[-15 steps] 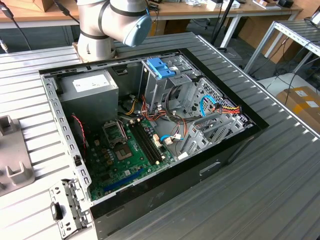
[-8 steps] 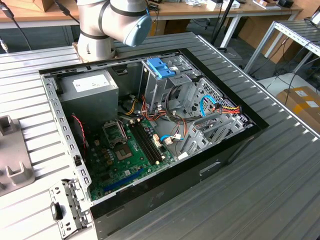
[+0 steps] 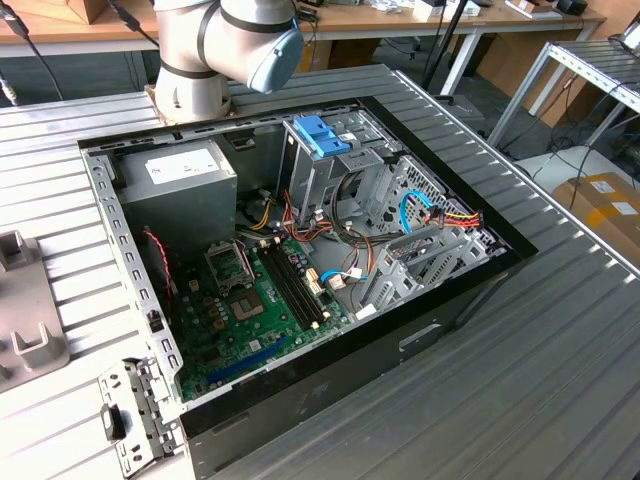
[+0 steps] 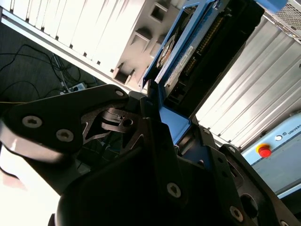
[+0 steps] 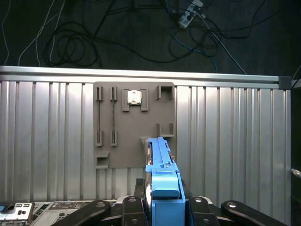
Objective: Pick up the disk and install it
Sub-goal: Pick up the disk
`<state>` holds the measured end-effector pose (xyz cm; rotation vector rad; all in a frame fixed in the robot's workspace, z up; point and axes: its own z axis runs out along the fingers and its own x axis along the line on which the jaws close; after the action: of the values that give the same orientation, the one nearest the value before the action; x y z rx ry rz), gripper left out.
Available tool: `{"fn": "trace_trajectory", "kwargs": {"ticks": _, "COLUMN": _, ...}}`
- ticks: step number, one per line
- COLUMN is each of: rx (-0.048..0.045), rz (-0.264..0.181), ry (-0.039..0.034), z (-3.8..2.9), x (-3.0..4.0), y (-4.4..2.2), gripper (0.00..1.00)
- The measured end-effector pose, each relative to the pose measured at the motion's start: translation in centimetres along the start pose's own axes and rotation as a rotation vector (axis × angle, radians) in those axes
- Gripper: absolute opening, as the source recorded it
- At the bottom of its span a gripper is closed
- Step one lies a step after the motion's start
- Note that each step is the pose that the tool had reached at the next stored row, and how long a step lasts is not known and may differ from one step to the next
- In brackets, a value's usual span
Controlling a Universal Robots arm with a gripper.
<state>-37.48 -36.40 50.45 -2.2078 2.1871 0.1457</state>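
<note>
Between the black gripper's [image 5: 164,201] fingers | you hold the grey hard disk [image 5: 160,155] in its light-blue plastic carrier, jaws clamped on it | open black computer case [image 3: 320,385] sits mid-frame in the exterior view.

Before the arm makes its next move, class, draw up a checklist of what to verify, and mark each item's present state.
1. Disk gripped: ok, the pincer is shut on its blue end.
2. Disk clear of the grey holder: cannot tell.
3. Computer case open: ok, its inside is exposed.
4. Drive cage slot free: cannot tell.
5. Cables clear of the cage: not ok, they lie right beside it.
</note>
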Motion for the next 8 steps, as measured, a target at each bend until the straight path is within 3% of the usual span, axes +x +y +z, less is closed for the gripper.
{"fn": "trace_trajectory", "kwargs": {"ticks": 8, "rx": 0.0000, "rz": 0.000, "ry": 0.0000, "z": -0.01, "x": 0.19, "y": -0.16, "gripper": 0.37}}
